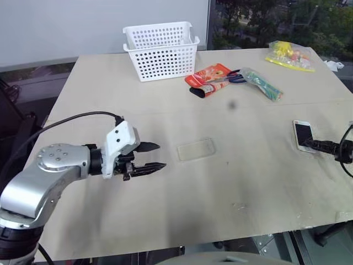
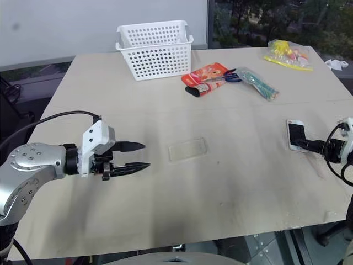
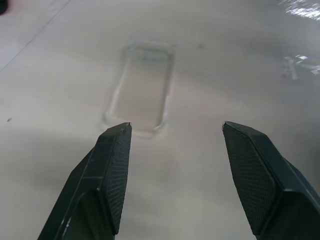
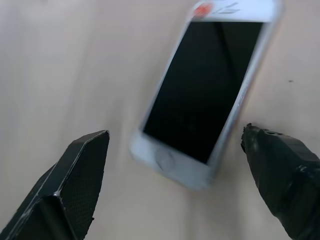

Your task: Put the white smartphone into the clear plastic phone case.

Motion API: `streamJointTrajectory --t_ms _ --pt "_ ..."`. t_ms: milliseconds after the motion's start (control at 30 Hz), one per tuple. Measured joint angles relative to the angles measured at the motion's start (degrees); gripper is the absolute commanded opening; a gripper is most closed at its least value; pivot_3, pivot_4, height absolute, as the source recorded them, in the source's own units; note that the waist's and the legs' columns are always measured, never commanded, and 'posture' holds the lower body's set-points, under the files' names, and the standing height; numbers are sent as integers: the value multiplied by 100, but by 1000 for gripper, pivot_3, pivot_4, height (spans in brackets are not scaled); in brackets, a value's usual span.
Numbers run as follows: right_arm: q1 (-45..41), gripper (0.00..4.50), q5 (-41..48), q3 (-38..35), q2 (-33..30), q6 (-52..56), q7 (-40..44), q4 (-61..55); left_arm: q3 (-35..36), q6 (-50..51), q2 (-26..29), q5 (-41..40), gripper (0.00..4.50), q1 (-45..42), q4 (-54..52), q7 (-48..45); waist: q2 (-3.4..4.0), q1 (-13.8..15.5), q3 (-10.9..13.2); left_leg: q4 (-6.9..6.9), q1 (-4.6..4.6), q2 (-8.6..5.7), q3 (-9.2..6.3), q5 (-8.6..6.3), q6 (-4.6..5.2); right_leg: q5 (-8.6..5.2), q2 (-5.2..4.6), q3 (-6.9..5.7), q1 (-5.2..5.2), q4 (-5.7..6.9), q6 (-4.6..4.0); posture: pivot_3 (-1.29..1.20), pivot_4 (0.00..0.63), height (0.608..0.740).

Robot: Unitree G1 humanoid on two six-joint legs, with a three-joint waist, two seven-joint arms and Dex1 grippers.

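Observation:
The white smartphone (image 1: 303, 134) lies flat, screen up, near the table's right edge, also white smartphone (image 4: 205, 95) in the right wrist view. My right gripper (image 2: 304, 146) is open just at its near end, fingers wide, not touching it. The clear plastic phone case (image 1: 196, 149) lies flat at the table's middle, also clear plastic phone case (image 3: 141, 89) in the left wrist view. My left gripper (image 1: 155, 156) hovers open a little to the left of the case, pointing at it, with nothing between its fingers (image 3: 112, 165).
A white perforated basket (image 1: 160, 51) stands at the back. An orange packet (image 1: 208, 77), scissors and a clear bag of green and yellow sticks (image 1: 261, 83) lie behind the case. A yellow bag (image 1: 290, 55) sits at the far right corner. The right table edge is close to the phone.

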Motion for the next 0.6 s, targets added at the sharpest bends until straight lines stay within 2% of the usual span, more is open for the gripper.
streamJointTrajectory --t_ms 100,200,267,433,600 --pt "301 4500 -150 99 41 -427 -237 -402 -66 15 -23 -28 2933 -101 -6 1 -17 24 -9 0 37 1 -2 0 -1 -2 2 -1 35 -1 0 0 150 740" --pt "528 4500 -174 22 353 -312 -1006 -1017 -253 16 -159 -110 2933 -315 -2 17 -58 11 -34 4 71 2 7 0 -2 -2 -5 9 70 -8 0 0 150 740" --pt "674 4500 -110 -163 688 113 -1669 -1593 -361 16 -261 -135 2933 -431 4 38 -93 -57 -53 22 70 6 18 0 -3 -1 -11 20 72 -10 2 0 150 740" --pt "1398 4500 71 -581 1341 1349 -3086 -3576 -442 16 -527 -240 2933 -605 30 158 -93 -105 -54 43 69 5 36 -14 -30 -1 -26 29 71 -8 3 0 150 740" --pt "1754 4500 64 -800 1894 2105 -4204 -4825 -446 -31 -828 -395 2933 -893 49 252 -97 -121 -57 25 71 10 23 -9 -21 1 -14 20 67 -2 0 0 150 740"
